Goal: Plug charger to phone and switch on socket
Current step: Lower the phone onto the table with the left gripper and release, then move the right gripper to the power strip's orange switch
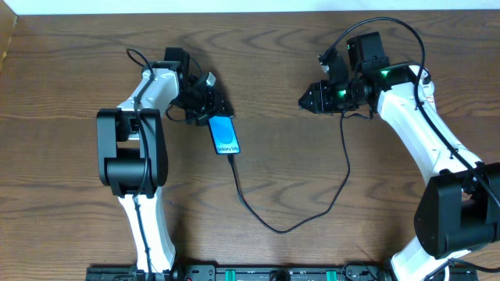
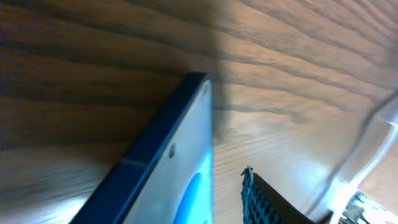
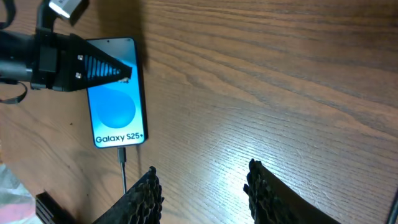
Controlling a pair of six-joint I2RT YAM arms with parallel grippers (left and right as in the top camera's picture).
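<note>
The phone lies flat left of centre, its light blue screen reading "Galaxy S25+" in the right wrist view. The charger's thin black cable runs from the phone's lower end in a loop toward my right arm. Its connector sits at the phone's bottom edge. My left gripper is open over the phone's top end. One finger stands just off the phone's edge. My right gripper is open and empty above bare wood. The socket is partly in view behind my right arm.
The wooden table fills the view. The left arm's base stands at the front left, the right arm's base at the front right. A pale table edge runs along the back.
</note>
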